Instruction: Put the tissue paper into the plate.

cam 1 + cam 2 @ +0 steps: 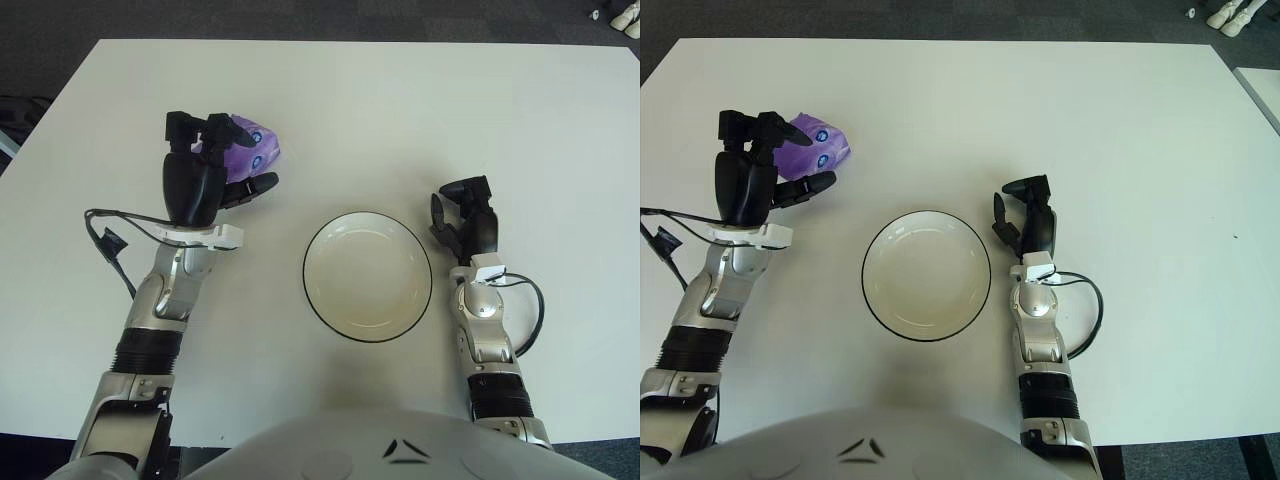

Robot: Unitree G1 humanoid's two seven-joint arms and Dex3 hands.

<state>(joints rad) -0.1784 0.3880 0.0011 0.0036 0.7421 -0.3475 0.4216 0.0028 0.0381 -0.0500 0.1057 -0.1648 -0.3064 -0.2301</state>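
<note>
One left hand (208, 170) reaches over the tissue paper (247, 145), fingers spread around the purple pack but not yet clamped; the pack lies on the table (400, 110), up and left of the plate (368, 276). Closing too early could nudge the soft pack away. One pack, one plate. One right hand (462, 218) shows just right of the plate.

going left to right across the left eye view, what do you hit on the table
left hand at the purple tissue pack, with its fingers over the pack → plate → right hand, just right of the plate
</note>
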